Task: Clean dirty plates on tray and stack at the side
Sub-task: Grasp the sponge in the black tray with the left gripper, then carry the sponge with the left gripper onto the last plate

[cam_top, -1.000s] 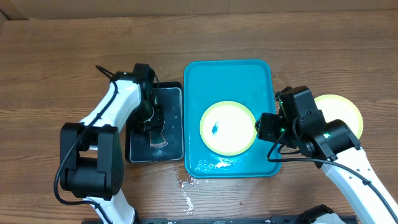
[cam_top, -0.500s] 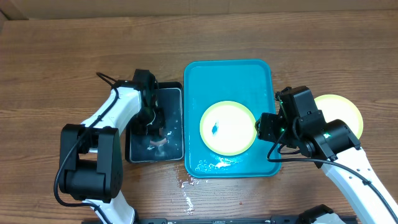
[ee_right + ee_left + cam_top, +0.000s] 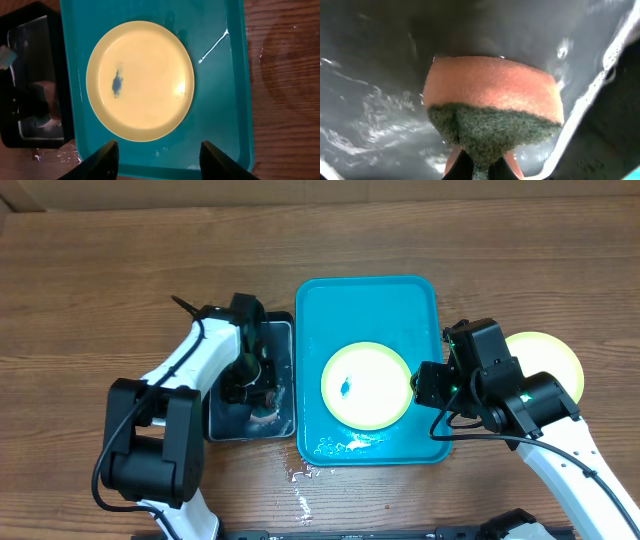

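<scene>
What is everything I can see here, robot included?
table: one, brown, under everything
blue tray: one, turquoise, centre
smeared plate: one, cream, yellow-green rim, in blue tray
side plate: at least one, yellow-green, right of blue tray
black tray: one, black, watery, left of blue tray
sponge: one, orange and green, over the black tray
spilled water: one patch, clear, before blue tray
left arm: one, white and black, jaws shut on the sponge
right arm: one, white and black, jaws open, empty
</scene>
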Controlling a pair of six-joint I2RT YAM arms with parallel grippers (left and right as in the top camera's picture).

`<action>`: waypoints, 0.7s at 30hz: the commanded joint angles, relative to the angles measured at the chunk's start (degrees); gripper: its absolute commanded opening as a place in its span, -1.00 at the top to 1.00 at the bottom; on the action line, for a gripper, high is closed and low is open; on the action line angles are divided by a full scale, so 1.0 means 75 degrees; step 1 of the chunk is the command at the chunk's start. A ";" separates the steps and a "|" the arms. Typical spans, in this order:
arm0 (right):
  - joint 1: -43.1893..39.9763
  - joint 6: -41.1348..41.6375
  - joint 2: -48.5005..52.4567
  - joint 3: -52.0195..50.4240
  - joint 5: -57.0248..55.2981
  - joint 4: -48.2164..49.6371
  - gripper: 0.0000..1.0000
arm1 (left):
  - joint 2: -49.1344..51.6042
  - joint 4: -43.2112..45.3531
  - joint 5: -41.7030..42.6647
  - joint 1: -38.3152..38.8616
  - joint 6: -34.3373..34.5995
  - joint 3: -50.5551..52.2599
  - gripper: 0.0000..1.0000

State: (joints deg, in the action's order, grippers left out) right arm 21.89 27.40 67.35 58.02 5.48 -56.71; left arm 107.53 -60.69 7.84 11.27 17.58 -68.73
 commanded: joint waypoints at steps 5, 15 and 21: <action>0.0029 -0.0035 -0.0006 0.0058 -0.0146 0.0000 -0.08 | -0.0114 -0.1125 -0.0761 -0.0041 -0.0082 -0.1629 0.92; 0.0029 0.0379 0.0842 -0.0341 -0.0408 0.0487 -0.16 | -0.0213 -0.1958 -0.0833 0.0335 -0.0006 -0.3407 0.91; 0.0029 0.0274 0.2261 -0.0393 -0.0160 0.1107 -0.18 | -0.0210 -0.1661 -0.0405 0.0711 0.0090 -0.3404 0.92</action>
State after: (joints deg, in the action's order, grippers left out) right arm 21.89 29.76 80.47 55.57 2.92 -50.24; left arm 107.35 -74.41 2.24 15.20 17.63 -93.12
